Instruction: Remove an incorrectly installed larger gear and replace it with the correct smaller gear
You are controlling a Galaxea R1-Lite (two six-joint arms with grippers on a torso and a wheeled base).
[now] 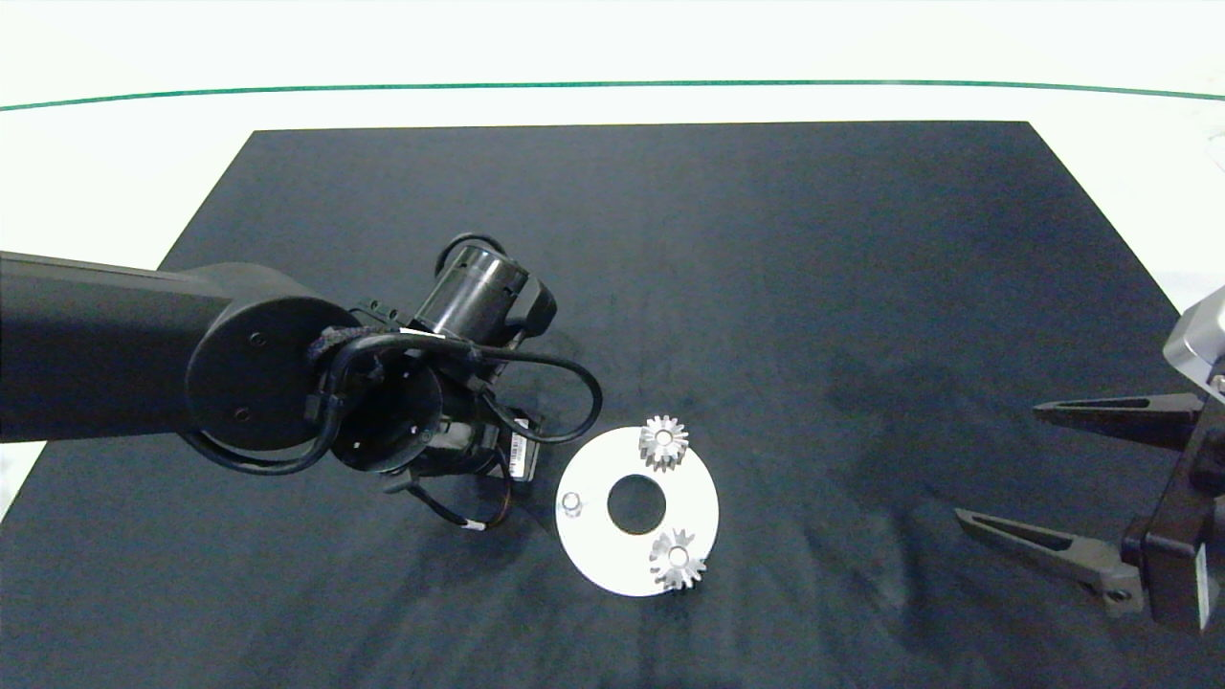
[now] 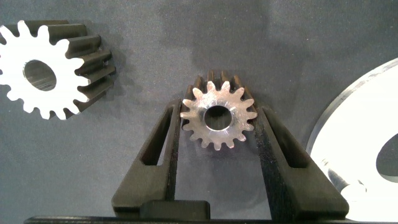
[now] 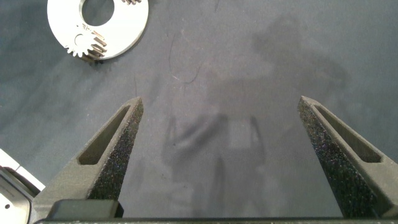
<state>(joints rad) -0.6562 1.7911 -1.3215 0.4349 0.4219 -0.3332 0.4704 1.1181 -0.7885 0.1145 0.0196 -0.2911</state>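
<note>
In the left wrist view, the smaller gear [image 2: 217, 118] lies flat on the black mat between my left gripper's [image 2: 217, 111] two fingers, whose pads touch its teeth on both sides. The larger gear [image 2: 46, 74], with long teeth, lies on the mat a short way off. In the head view the left arm's wrist [image 1: 383, 402] covers both gears and the gripper, just left of the white round plate [image 1: 598, 555]. The plate carries two small gears [image 1: 662, 442] [image 1: 678, 560] and a bare peg [image 1: 571, 501]. My right gripper [image 1: 999, 464] hovers open at the right edge.
The black mat [image 1: 766, 239] covers most of the white table. The plate has a round centre hole [image 1: 636, 504]. The right wrist view shows part of the plate [image 3: 124, 31] with one gear [image 3: 87, 45] far from the open right fingers.
</note>
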